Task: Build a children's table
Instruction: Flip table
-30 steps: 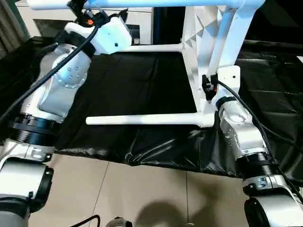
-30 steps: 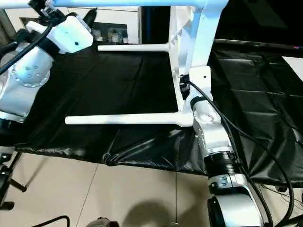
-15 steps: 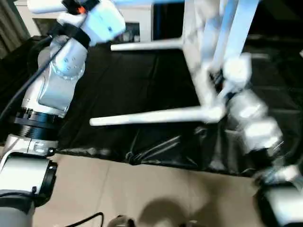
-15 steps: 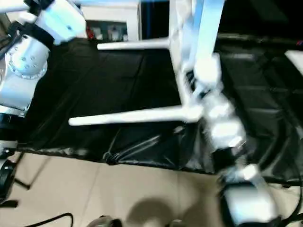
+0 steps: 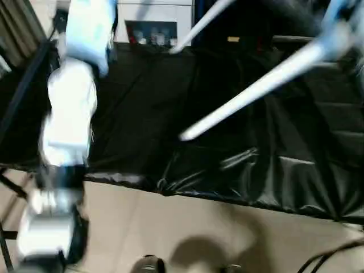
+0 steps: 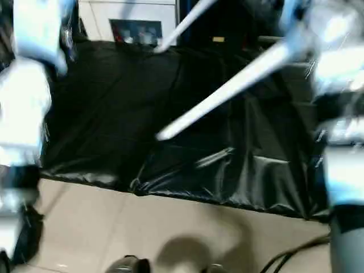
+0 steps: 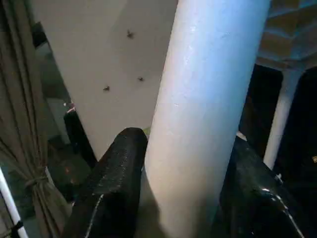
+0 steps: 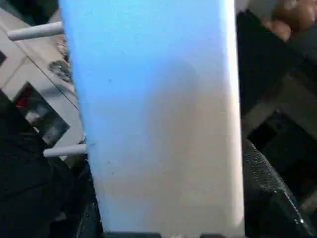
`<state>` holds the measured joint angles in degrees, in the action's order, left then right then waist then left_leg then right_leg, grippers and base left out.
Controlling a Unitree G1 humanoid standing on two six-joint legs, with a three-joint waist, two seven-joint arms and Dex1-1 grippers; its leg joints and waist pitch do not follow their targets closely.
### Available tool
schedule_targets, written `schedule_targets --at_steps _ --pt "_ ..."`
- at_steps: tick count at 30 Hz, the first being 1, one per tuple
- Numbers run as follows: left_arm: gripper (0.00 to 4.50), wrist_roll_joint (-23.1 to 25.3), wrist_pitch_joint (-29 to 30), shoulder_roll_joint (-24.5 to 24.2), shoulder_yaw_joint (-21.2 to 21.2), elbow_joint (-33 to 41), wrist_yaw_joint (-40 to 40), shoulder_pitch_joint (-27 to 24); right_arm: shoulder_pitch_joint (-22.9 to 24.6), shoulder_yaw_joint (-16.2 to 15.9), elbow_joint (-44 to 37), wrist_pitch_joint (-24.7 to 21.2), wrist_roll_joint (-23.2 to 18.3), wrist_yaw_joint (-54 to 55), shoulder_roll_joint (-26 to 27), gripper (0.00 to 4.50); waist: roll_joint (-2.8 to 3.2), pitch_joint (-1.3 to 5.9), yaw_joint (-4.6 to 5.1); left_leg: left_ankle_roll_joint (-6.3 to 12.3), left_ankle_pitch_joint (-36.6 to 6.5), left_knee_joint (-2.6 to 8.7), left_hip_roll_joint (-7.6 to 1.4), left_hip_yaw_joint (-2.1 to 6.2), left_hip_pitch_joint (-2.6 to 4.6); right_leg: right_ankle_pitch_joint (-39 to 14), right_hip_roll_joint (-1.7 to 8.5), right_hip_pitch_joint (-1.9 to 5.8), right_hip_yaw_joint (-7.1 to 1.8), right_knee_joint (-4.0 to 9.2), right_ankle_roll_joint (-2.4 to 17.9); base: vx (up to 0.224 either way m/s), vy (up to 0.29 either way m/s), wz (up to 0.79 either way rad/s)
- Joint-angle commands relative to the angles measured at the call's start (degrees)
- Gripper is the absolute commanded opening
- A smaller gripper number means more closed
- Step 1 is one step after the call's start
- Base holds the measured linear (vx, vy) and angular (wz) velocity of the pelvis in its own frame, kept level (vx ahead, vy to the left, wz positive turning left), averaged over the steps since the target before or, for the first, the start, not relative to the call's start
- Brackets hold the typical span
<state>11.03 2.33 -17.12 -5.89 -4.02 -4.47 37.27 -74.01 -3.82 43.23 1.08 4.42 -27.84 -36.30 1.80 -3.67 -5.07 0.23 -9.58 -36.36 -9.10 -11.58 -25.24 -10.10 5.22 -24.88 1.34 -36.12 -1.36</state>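
The children's table hangs tilted in the air over the black-covered bench. One white leg (image 5: 256, 85) slopes from the upper right down to a free end in mid-picture. A second leg (image 5: 199, 25) slants behind it. My left gripper (image 7: 183, 141) is shut on a thick white leg (image 7: 208, 99), with a black finger (image 7: 114, 183) pressed on each side. My right gripper (image 8: 168, 198) is shut on a broad white edge of the tabletop (image 8: 153, 114), and two other legs (image 8: 64, 150) stick out beyond it. The left forearm (image 5: 68, 114) stands raised at the left, the right forearm (image 6: 341, 125) at the right.
The black cloth over the bench (image 5: 142, 114) hangs in folds at its front edge (image 5: 227, 193), with tiled floor (image 5: 170, 233) below. A white cabinet (image 5: 153, 8) stands behind. A curtain (image 7: 20, 148) hangs beside the left arm. A person's hand (image 8: 292, 15) shows past the tabletop.
The table has swung up: the near leg, lying level a second ago, now slopes steeply up to the right. My left gripper has closed on a leg. The camera has also shifted.
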Motion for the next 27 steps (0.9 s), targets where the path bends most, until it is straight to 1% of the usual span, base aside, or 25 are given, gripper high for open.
schedule_targets --at_steps 1,2,3,4,5,6,7,8,9,10,12,13,14,16,17,18,19,20,21,22,23,24,25,26,27 --pt "1.99 -0.96 3.68 1.21 1.06 -2.62 -0.71 -3.49 -4.18 4.36 -0.75 2.27 -3.63 2.22 -0.92 1.95 -0.86 4.78 0.46 2.80 -14.91 3.86 -3.33 1.73 2.82 -7.54 1.95 2.40 -0.78 3.64 14.95 0.000 0.000 0.00" --pt "1.91 -0.72 3.95 1.39 1.36 -2.21 -0.60 -4.03 -4.79 4.08 0.25 2.68 -3.45 1.71 -0.71 1.95 -1.00 4.68 0.35 2.10 -16.47 3.98 -3.34 1.63 3.06 -9.53 2.03 2.16 -0.91 3.88 14.28 0.000 0.000 0.00" --pt "1.91 -0.26 4.11 1.39 1.40 -2.23 -0.60 -3.76 -5.50 3.81 1.81 3.50 -3.22 1.24 -0.36 1.95 -1.34 4.66 0.38 1.54 -17.14 4.05 -3.30 1.64 3.04 -10.53 2.06 2.18 -0.93 4.00 13.83 0.000 0.000 0.00" --pt "1.88 -0.19 4.14 1.39 1.40 -2.23 -0.60 -3.70 -5.63 3.77 2.07 3.64 -3.19 1.15 -0.31 1.95 -1.14 4.64 0.34 1.19 -17.65 4.04 -3.31 1.72 3.09 -11.17 2.11 2.04 -0.97 3.91 13.78 0.000 0.000 0.00" --pt "1.85 0.04 4.25 1.38 1.38 -2.25 -0.61 -3.50 -6.06 3.64 3.03 4.14 -3.08 0.84 -0.12 1.95 -1.09 4.58 0.38 0.49 -18.70 4.11 -3.30 1.74 3.14 -12.21 2.11 1.90 -1.00 4.07 13.22 0.000 0.000 0.00" --pt "1.85 0.06 4.51 1.13 1.26 -2.24 -0.66 -2.95 -6.86 3.69 4.85 5.07 -3.30 -0.10 0.36 1.95 -1.24 4.48 0.38 -0.05 -19.40 4.27 -3.29 1.81 3.06 -12.76 2.10 1.89 -0.98 4.17 12.58 0.000 0.000 0.00" --pt "1.81 0.06 4.51 1.13 1.26 -2.24 -0.66 -2.95 -6.86 3.69 4.85 5.07 -3.30 -0.10 0.36 2.30 -1.26 4.53 0.43 -0.24 -19.51 4.26 -3.26 1.87 3.04 -12.69 2.12 1.93 -0.98 4.05 12.50 0.000 0.000 0.00" --pt "1.81 0.06 4.83 0.41 1.30 -2.32 -0.91 -2.11 -7.46 4.12 6.30 6.40 -4.02 -1.87 1.22 2.30 -1.12 4.56 0.42 -0.50 -19.59 4.31 -3.24 1.96 2.93 -12.46 2.17 1.96 -0.95 3.95 12.31 0.000 0.000 0.00" --pt "1.79 0.05 4.96 0.16 1.34 -2.31 -0.98 -1.90 -7.55 4.39 6.53 6.77 -4.38 -2.61 1.52 2.65 -1.28 4.50 0.64 -0.51 -19.90 4.36 -3.14 1.99 2.70 -12.60 2.12 2.07 -0.93 3.97 12.12 0.000 0.000 0.00" --pt "1.79 0.05 4.97 0.15 1.34 -2.31 -0.99 -1.89 -7.54 4.42 6.52 6.81 -4.40 -2.61 1.53 2.65 -1.29 4.50 0.60 -0.49 -19.90 4.33 -3.12 1.99 2.67 -12.67 2.19 2.11 -0.96 3.96 11.99 0.000 0.000 0.00" --pt "1.77 0.03 5.18 0.01 1.46 -2.24 -1.09 -1.79 -7.46 5.06 6.29 7.38 -5.34 -3.53 1.89 2.72 -1.17 4.64 0.56 -0.07 -18.85 4.20 -3.09 1.92 2.71 -11.50 2.32 2.16 -1.07 3.90 11.99 0.000 0.000 0.00" --pt "1.77 0.05 5.23 0.03 1.53 -2.24 -1.10 -1.79 -7.37 5.26 6.11 7.65 -5.82 -4.14 1.98 2.80 -1.20 4.72 0.41 0.36 -17.80 4.08 -3.10 1.84 2.74 -10.34 2.20 2.11 -1.04 3.84 12.35 0.000 0.000 0.00" --pt "1.73 0.08 5.28 0.05 1.58 -2.21 -1.12 -1.82 -7.29 5.40 5.98 7.95 -6.24 -4.73 2.06 3.07 -1.17 4.74 0.37 0.56 -17.36 4.05 -3.10 1.82 2.72 -9.75 2.16 2.11 -1.03 3.80 12.63 0.000 0.000 0.00" --pt "1.72 0.21 5.43 0.14 1.76 -2.16 -1.15 -1.93 -7.00 5.84 5.68 8.93 -7.53 -6.23 2.27 3.14 -1.09 4.87 0.28 1.12 -15.72 3.93 -3.11 1.82 2.58 -7.55 2.18 2.35 -0.96 3.53 13.29 0.000 0.000 0.00" --pt "1.70 0.23 5.44 0.15 1.78 -2.17 -1.15 -1.93 -6.97 5.93 5.65 9.05 -7.71 -6.42 2.31 3.23 -1.06 4.94 0.22 1.87 -15.04 3.80 -3.12 1.76 2.60 -6.38 2.25 2.44 -0.97 3.46 13.79 0.000 0.000 0.00" --pt "1.69 0.33 5.53 0.23 1.87 -2.24 -1.19 -1.93 -6.82 6.36 5.54 9.68 -8.63 -7.45 2.49 3.35 -1.02 4.99 0.20 2.46 -13.95 3.73 -3.09 1.73 2.45 -5.27 2.16 2.50 -0.91 3.34 14.17 0.000 0.000 0.00" --pt "1.69 0.39 5.68 0.30 1.97 -2.35 -1.28 -1.94 -6.66 7.20 5.21 10.38 -10.10 -8.62 2.86 3.35 -1.02 4.99 0.20 2.46 -13.95 3.73 -3.09 1.73 2.45 -5.27 2.16 2.50 -0.91 3.34 14.17 0.000 0.000 0.00" --pt "1.65 0.43 5.79 0.34 2.03 -2.47 -1.34 -1.91 -6.56 7.92 4.86 10.80 -11.38 -9.68 3.19 3.55 -0.98 5.06 0.13 3.18 -12.93 3.62 -3.11 1.74 2.42 -3.97 2.14 2.59 -0.82 3.20 14.77 0.000 0.000 0.00" --pt "1.62 0.43 5.79 0.34 2.03 -2.47 -1.34 -1.91 -6.56 7.92 4.86 10.80 -11.38 -9.68 3.19 3.61 -0.97 5.04 0.13 3.41 -12.91 3.62 -3.11 1.71 2.41 -3.86 2.14 2.58 -0.82 3.19 14.94 0.000 0.000 0.00" --pt "1.61 0.45 5.97 0.37 2.12 -2.53 -1.35 -1.92 -6.60 8.80 4.67 11.32 -12.82 -11.11 3.60 3.67 -0.98 5.03 0.12 3.59 -12.86 3.63 -3.14 1.72 2.47 -4.00 2.09 2.56 -0.77 3.20 15.22 0.000 0.000 0.00" --pt "1.61 0.45 5.97 0.37 2.12 -2.53 -1.35 -1.92 -6.60 8.80 4.67 11.32 -12.82 -11.11 3.60 3.67 -0.92 5.05 0.10 3.68 -13.33 3.61 -3.22 1.72 2.55 -4.27 2.20 2.53 -0.80 3.21 15.41 0.000 0.000 0.00" --pt "1.60 0.46 6.15 0.31 2.24 -2.71 -1.37 -1.95 -6.48 10.20 3.84 12.20 -14.90 -13.02 4.37 3.82 -1.04 5.03 0.15 3.73 -13.92 3.64 -3.18 1.66 2.58 -4.81 2.12 2.50 -0.78 3.30 15.43 0.000 0.000 0.00" --pt "1.60 0.46 6.15 0.31 2.24 -2.71 -1.37 -1.95 -6.48 10.20 3.84 12.20 -14.90 -13.02 4.37 3.82 -1.04 5.03 0.15 3.73 -13.92 3.64 -3.18 1.66 2.58 -4.81 2.12 2.50 -0.78 3.30 15.43 0.000 0.000 0.00" --pt "1.59 0.50 6.20 0.05 2.25 -3.08 -1.38 -2.16 -6.03 13.66 0.66 13.42 -20.59 -16.27 6.16 4.08 -1.10 5.05 0.11 3.82 -13.56 3.65 -3.27 1.69 2.54 -4.40 2.16 2.57 -0.76 3.22 15.52 0.000 0.000 0.00" --pt "1.59 0.51 6.13 -0.10 2.20 -3.24 -1.40 -2.26 -5.74 14.87 -0.90 13.54 -22.78 -17.27 6.76 4.12 -1.15 5.14 0.07 4.40 -12.43 3.58 -3.28 1.69 2.46 -3.08 2.30 2.74 -0.78 3.03 15.35 0.000 0.000 0.00"
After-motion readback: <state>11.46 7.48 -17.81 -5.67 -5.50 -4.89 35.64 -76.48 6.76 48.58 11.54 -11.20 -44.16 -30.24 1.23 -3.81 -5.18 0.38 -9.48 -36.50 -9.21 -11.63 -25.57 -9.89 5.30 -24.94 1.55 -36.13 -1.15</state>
